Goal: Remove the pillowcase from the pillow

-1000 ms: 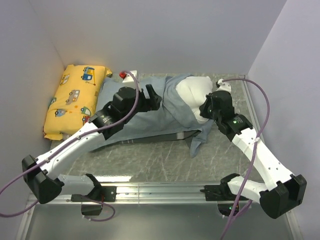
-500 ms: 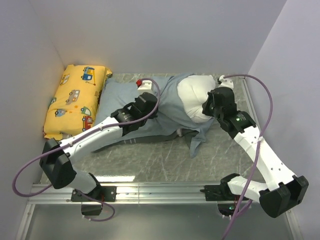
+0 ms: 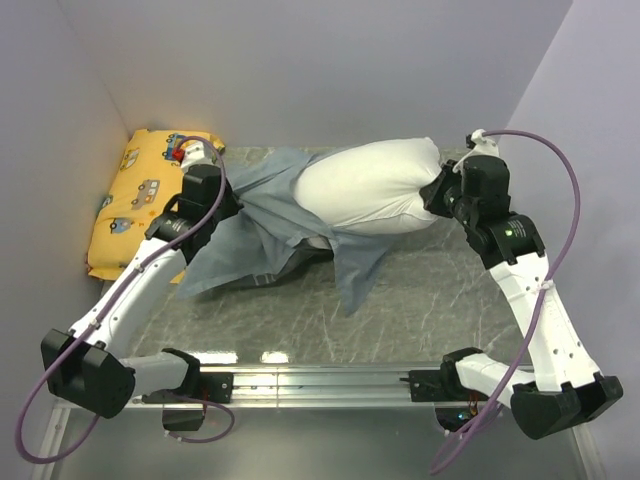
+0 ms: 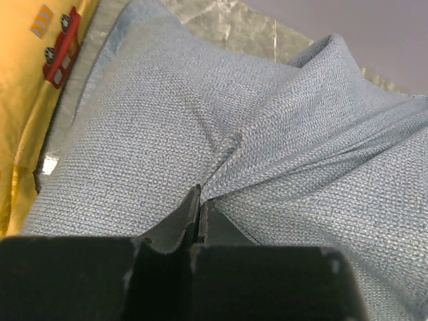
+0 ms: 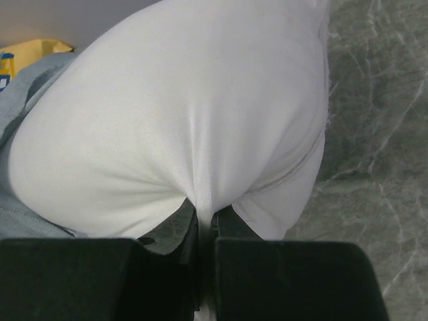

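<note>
The white pillow (image 3: 370, 185) lies across the back middle of the table, most of it bare. Its left end sits inside the blue-grey pillowcase (image 3: 255, 215), which is stretched and bunched toward the left. My left gripper (image 3: 226, 206) is shut on a pinched fold of the pillowcase (image 4: 167, 120); in the left wrist view the gripper (image 4: 200, 198) has fabric creasing into its tips. My right gripper (image 3: 437, 192) is shut on the pillow's right end. In the right wrist view a tuck of pillow (image 5: 180, 107) runs down into that gripper (image 5: 204, 217).
A yellow cartoon-car cushion (image 3: 140, 195) lies against the left wall, right beside my left wrist. Lilac walls close in the back and both sides. Grey marbled table (image 3: 430, 290) shows in front of the pillow, and a loose pillowcase flap (image 3: 355, 275) hangs toward it.
My left gripper shut on the pillowcase and drew it left toward the yellow cushion. My right gripper lifted the pillow's right end. Much more white pillow is bare now.
</note>
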You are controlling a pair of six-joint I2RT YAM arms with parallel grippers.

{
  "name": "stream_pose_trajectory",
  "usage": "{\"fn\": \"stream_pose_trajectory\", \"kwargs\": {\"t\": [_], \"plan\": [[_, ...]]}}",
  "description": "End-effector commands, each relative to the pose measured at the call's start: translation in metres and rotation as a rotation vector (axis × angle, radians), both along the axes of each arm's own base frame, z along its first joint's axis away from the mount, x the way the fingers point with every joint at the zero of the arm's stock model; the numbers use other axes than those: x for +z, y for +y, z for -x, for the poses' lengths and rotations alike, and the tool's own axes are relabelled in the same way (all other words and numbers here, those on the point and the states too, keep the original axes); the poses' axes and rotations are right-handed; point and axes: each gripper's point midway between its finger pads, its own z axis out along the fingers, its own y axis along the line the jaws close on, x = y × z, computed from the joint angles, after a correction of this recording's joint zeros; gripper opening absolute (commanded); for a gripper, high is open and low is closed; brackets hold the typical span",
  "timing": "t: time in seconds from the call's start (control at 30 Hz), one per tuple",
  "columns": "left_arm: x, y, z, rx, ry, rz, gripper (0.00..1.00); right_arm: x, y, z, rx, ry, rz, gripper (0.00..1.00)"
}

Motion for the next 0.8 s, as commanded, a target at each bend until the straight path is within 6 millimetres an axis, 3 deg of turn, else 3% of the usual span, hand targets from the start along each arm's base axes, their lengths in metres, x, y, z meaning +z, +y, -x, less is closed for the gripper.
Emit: {"fn": "stream_pose_trajectory", "kwargs": {"t": [0.0, 0.07, 0.1, 0.17, 0.2, 0.23, 0.27, 0.33, 0.37, 0.4, 0.43, 0.47, 0.6, 0.7, 0.77], "plan": [[-0.002, 0.027, -0.008, 0.045, -0.005, -0.053, 0.00, 0.063, -0.038, 0.005, -0.136, -0.219, -0.006, 0.00], [-0.023, 0.011, -0.007, -0.022, 0.049, -0.025, 0.01, 0.049, -0.028, 0.002, -0.095, -0.193, -0.027, 0.00], [-0.030, 0.002, -0.004, -0.052, 0.058, -0.014, 0.01, 0.028, -0.018, 0.001, -0.048, -0.149, -0.040, 0.00], [-0.054, -0.013, 0.008, -0.111, 0.091, 0.020, 0.01, 0.012, -0.002, 0.002, 0.011, -0.130, -0.062, 0.00], [-0.058, -0.025, 0.012, -0.144, 0.078, 0.032, 0.01, -0.006, 0.006, 0.004, 0.033, -0.100, -0.061, 0.00], [-0.064, -0.030, 0.016, -0.154, 0.085, 0.047, 0.00, -0.007, 0.009, 0.009, 0.044, -0.110, -0.064, 0.06], [-0.081, -0.033, 0.025, -0.169, 0.114, 0.050, 0.00, -0.015, 0.016, 0.014, 0.067, -0.100, -0.060, 0.24], [-0.100, -0.040, 0.036, -0.193, 0.144, 0.071, 0.01, -0.005, 0.014, 0.026, 0.061, -0.130, -0.059, 0.44], [-0.103, -0.042, 0.040, -0.204, 0.146, 0.082, 0.01, 0.001, 0.012, 0.030, 0.056, -0.146, -0.059, 0.58], [-0.111, -0.046, 0.046, -0.215, 0.156, 0.091, 0.00, 0.018, 0.006, 0.038, 0.038, -0.189, -0.063, 0.68], [-0.108, -0.049, 0.045, -0.220, 0.146, 0.101, 0.00, 0.026, 0.002, 0.042, 0.029, -0.213, -0.062, 0.68], [-0.117, -0.050, 0.052, -0.227, 0.160, 0.105, 0.00, 0.042, -0.001, 0.045, 0.020, -0.247, -0.071, 0.75], [-0.127, -0.058, 0.062, -0.244, 0.169, 0.123, 0.00, 0.057, 0.004, 0.040, 0.039, -0.249, -0.066, 0.80], [-0.133, -0.063, 0.069, -0.260, 0.180, 0.127, 0.01, 0.046, 0.012, 0.020, 0.043, -0.193, -0.042, 0.80], [-0.132, -0.065, 0.072, -0.267, 0.175, 0.137, 0.00, 0.028, 0.015, 0.000, 0.028, -0.160, -0.024, 0.84]]}}
